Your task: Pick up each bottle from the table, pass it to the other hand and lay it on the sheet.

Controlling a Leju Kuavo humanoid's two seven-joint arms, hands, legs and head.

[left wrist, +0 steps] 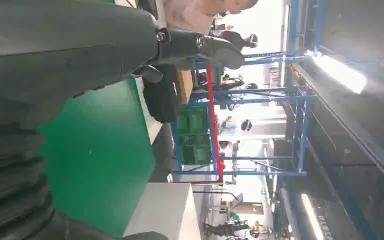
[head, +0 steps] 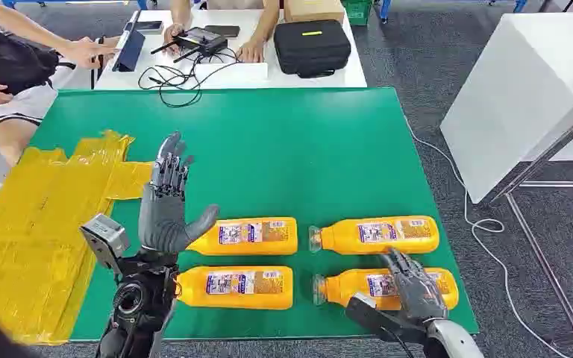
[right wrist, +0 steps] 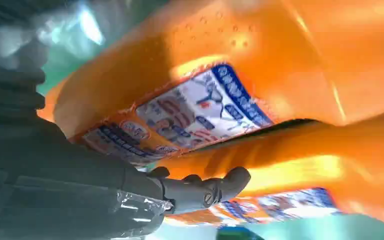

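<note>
Several orange juice bottles lie on their sides on the green table (head: 283,149): far left (head: 250,235), near left (head: 235,287), far right (head: 379,234) and near right (head: 358,287). My right hand (head: 412,289) lies over the near right bottle with its fingers spread across the top and its thumb stretched out on the near side. That bottle rests on the table. In the right wrist view its label (right wrist: 205,110) is close to my palm (right wrist: 80,175). My left hand (head: 166,209) is raised upright beside the left bottles, fingers apart and empty. The yellow sheet (head: 37,224) covers the table's left side.
Behind the green table stands a white table (head: 328,74) with a black case (head: 312,47), cables and a tablet, where people sit. A white board (head: 515,97) on a metal frame stands at the right. A white cable (head: 485,224) trails over the floor.
</note>
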